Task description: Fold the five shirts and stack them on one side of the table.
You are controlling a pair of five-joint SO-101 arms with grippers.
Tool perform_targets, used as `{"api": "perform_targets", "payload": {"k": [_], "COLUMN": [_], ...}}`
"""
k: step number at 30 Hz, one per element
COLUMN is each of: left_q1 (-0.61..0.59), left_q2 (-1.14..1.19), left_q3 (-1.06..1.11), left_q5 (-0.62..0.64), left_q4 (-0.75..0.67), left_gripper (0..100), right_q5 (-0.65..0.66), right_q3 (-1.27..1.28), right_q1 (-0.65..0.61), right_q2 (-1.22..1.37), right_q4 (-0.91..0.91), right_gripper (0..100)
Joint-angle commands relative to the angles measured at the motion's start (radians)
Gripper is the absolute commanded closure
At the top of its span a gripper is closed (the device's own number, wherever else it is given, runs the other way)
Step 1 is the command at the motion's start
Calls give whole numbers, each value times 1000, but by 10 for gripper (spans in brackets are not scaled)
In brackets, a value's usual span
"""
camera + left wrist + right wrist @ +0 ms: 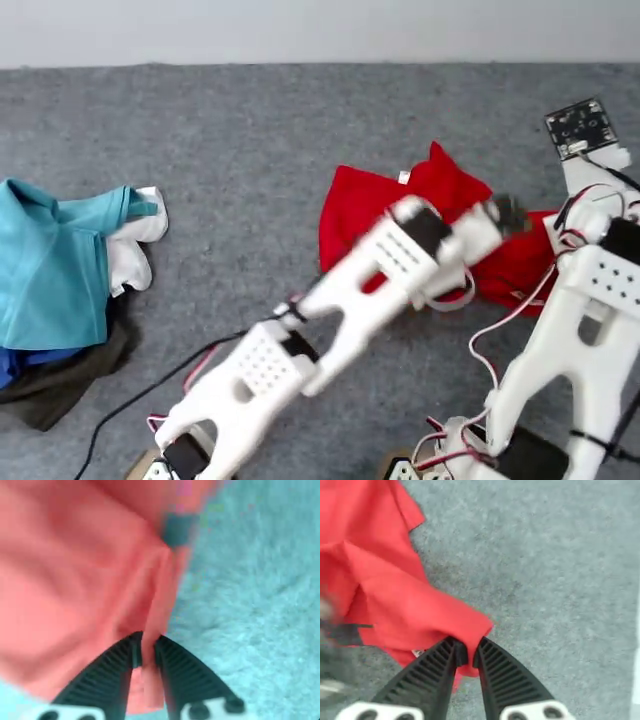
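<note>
Left fingers (pixel 112 667): clamped together on a thin fold of the red shirt (pixel 365 210), with cloth running out past the tips.
Right fingers (pixel 427 672): closed on a corner of the same shirt's edge.
Red shirt: bunched on the grey surface (pixel 230 140). Its long axis cannot be told from the crumpling.
Key relation: the pinches sit well apart, the right one at the red shirt's end away from the pile (pixel 60 300) and the left one at its front edge, nearer the middle. Judged from that, the 2 arms need to draw further apart to spread the cloth flat before folding.
Pile: 4 loose shirts (teal, white, blue, dark), well apart from the red shirt.
Views: the wrist views give each pinch up close. The high view gives the shirt's outline and the pile.
</note>
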Motion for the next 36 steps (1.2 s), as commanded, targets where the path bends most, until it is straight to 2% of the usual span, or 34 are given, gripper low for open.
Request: {"api": "perform_targets", "payload": {"k": [1, 8, 12, 17, 21, 26, 32, 36], "left_q1": [-94, -281, -365, -474, -526, -534, -618, -700], "left_q2": [-250, -559, -690, -842, -951, -1056, -1114, -1149], "left_q3": [-16, -16, -22, -24, -24, -18, -16, -16], "left_q5": [-14, -21, -146, -239, -239, -239, -238, -235], "left_q4": [17, 15, 14, -18, -29, -25, -17, -6], "left_gripper": [987, 987, 987, 987, 987, 987, 987, 987], "right_q5": [-3, 32, 101, 164, 215, 272, 282, 275], "right_q3": [-12, -14, -14, -14, -14, -14, -14, -9], "right_q1": [4, -19, -71, -130, -134, -131, -127, -73], "right_q2": [-114, -363, -512, -630, -653, -654, -653, -651], "right_q4": [-15, -22, -54, -223, -367, -492, -521, -516], "right_gripper": [989, 989, 989, 989, 989, 989, 989, 989]}}
